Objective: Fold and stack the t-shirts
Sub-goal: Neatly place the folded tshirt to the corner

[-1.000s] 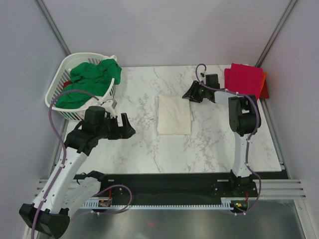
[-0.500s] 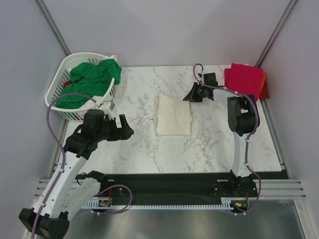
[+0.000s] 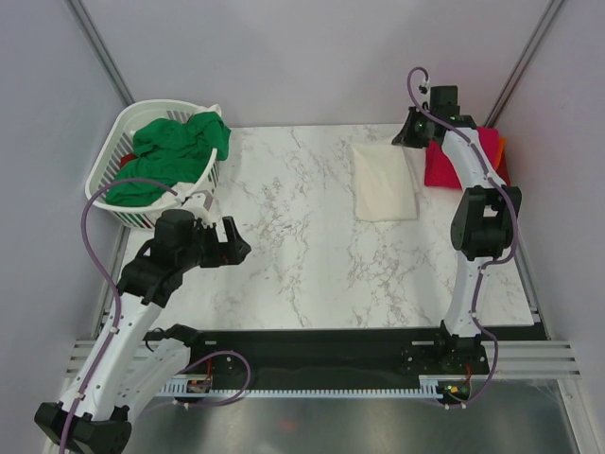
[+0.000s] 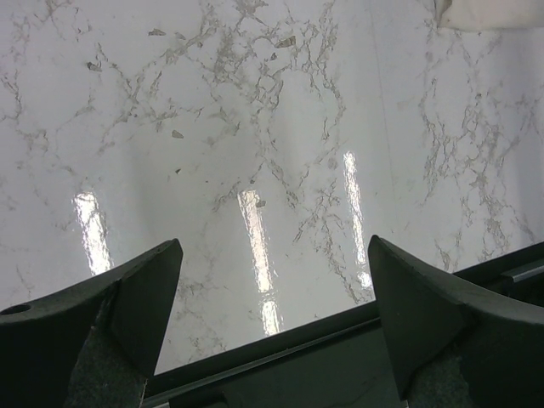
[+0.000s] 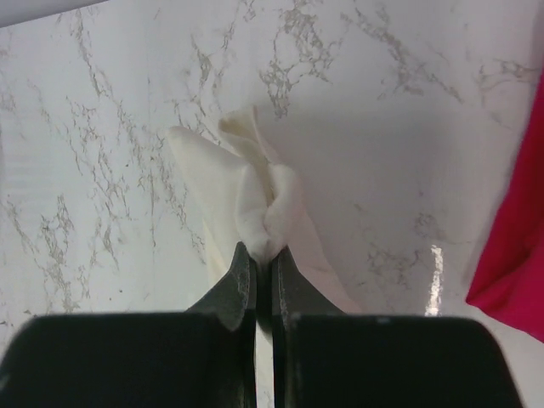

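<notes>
Stacking step: your right tool [image 5: 262, 255], clamped on the folded white shirt [image 3: 384, 184] raised off the counter [image 3: 284, 246], must lift it onto the adjacent pink stack [image 3: 440, 168]; your left tool [image 4: 272, 280] hangs spread apart.

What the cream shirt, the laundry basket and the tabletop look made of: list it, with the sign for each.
Cream shirt: soft matte cloth, probably knit cotton; it bunches into wrinkles where the right hand pinches it.
Laundry basket: white moulded plastic, by its slotted walls and smooth rim.
Tabletop: glossy marble-look slab, grey-veined, mirroring lights; real stone or laminate, unclear.
</notes>
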`<action>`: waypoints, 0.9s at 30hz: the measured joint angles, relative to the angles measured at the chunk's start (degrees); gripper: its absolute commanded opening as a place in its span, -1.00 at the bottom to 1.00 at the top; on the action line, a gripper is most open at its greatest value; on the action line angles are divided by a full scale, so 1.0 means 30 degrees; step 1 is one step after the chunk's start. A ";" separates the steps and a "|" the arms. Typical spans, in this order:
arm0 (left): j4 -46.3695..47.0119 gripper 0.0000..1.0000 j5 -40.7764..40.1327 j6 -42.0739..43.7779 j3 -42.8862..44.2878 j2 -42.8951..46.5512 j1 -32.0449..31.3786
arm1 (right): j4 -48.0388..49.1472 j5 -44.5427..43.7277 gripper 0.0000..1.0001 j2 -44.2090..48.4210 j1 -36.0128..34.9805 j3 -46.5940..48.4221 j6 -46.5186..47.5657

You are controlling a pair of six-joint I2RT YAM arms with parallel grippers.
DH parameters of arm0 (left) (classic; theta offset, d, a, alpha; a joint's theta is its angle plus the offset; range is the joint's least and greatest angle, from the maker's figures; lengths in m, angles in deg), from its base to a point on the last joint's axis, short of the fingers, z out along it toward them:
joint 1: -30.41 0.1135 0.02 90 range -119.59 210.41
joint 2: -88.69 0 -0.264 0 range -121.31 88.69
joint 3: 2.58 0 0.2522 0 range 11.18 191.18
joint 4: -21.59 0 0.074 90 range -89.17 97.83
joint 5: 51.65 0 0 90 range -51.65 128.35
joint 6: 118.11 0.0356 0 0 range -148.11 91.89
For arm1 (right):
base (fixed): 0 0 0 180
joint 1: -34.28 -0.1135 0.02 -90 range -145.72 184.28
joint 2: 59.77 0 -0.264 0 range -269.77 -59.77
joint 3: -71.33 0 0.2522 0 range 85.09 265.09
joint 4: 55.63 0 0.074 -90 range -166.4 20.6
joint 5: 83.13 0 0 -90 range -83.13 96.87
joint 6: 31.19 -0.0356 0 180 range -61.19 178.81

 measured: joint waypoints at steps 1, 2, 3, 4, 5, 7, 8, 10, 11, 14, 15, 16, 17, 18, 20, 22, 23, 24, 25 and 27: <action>0.0000 0.96 0.0000 0.0000 0.0000 0.0000 0.0000 | -0.0372 -0.0146 -1.00 0.0000 0.0189 0.0517 0.0146; 0.0000 0.96 0.0000 0.0000 0.0000 -0.0007 0.0000 | -0.0641 -0.0262 -1.00 -0.0007 0.0342 0.0903 0.0255; 0.0007 0.96 0.0000 0.0000 0.0000 -0.0022 0.0000 | -0.0925 -0.0313 -1.00 -0.0029 0.0561 0.1290 0.0379; 0.0015 0.96 0.0000 0.0000 0.0000 -0.0051 0.0000 | -0.1311 -0.0350 -1.00 -0.0087 0.0729 0.1792 0.0444; 0.0015 0.96 0.0000 0.0000 0.0000 -0.0073 0.0000 | -0.1705 -0.0357 -1.00 -0.0226 0.0911 0.2404 0.0532; 0.0029 0.96 0.0000 0.0000 0.0000 -0.0168 0.0000 | -0.2193 -0.0357 -1.00 -0.0561 0.1304 0.3592 0.0605; 0.0044 0.96 0.0000 0.0000 0.0000 -0.0204 0.0000 | -0.2404 -0.0350 -1.00 -0.0772 0.1537 0.4226 0.0627; 0.0051 0.96 0.0000 0.0000 0.0000 -0.0226 0.0000 | -0.2659 -0.0277 -1.00 -0.1086 0.2055 0.5187 0.0678; 0.0058 0.96 0.0000 0.0000 0.0000 -0.0226 0.0000 | -0.2827 -0.0211 -1.00 -0.1246 0.2324 0.5588 0.0678; 0.0073 0.95 0.0000 0.0000 0.0000 -0.0364 0.0000 | -0.3075 0.0073 -1.00 -0.1617 0.3147 0.6543 0.0648; 0.0080 0.95 0.0000 0.0000 0.0000 -0.0474 0.0000 | -0.3111 0.0182 -1.00 -0.1734 0.3424 0.6841 0.0597; 0.0087 0.95 0.0007 0.0000 0.0000 -0.0605 0.0000 | -0.3213 0.0306 -1.00 -0.1887 0.3730 0.7169 0.0503; 0.0095 0.95 0.0000 0.0000 0.0000 -0.0729 0.0000 | -0.3337 0.0510 -1.00 -0.2084 0.4044 0.7592 0.0350; 0.0102 0.95 0.0000 0.0000 -0.0007 -0.0816 0.0000 | -0.3439 0.0729 -1.00 -0.2310 0.4401 0.8080 0.0146; 0.0117 0.95 0.0000 0.0000 -0.0058 -0.0889 0.0000 | -0.3483 0.1537 -1.00 -0.2805 0.5158 0.9049 -0.0546; 0.0117 0.94 0.0000 -0.0007 -0.0124 -0.0896 0.0000 | -0.3271 0.2317 -1.00 -0.3198 0.6149 0.9799 -0.1304; 0.0117 0.94 0.0000 -0.0007 -0.0138 -0.0911 0.0000 | -0.3096 0.2616 -1.00 -0.3322 0.6586 0.9945 -0.1647; 0.0117 0.94 0.0000 0.0000 -0.0138 -0.0940 0.0000 | -0.2783 0.3016 -1.00 -0.3497 0.7206 1.0083 -0.2127; 0.0124 0.94 0.0000 0.0000 -0.0138 -0.0984 0.0000 | -0.2499 0.3249 -1.00 -0.3665 0.7723 1.0163 -0.2470; 0.0124 0.94 0.0000 0.0000 -0.0138 -0.1078 0.0000 | -0.2222 0.3424 -1.00 -0.4007 0.8546 1.0222 -0.2936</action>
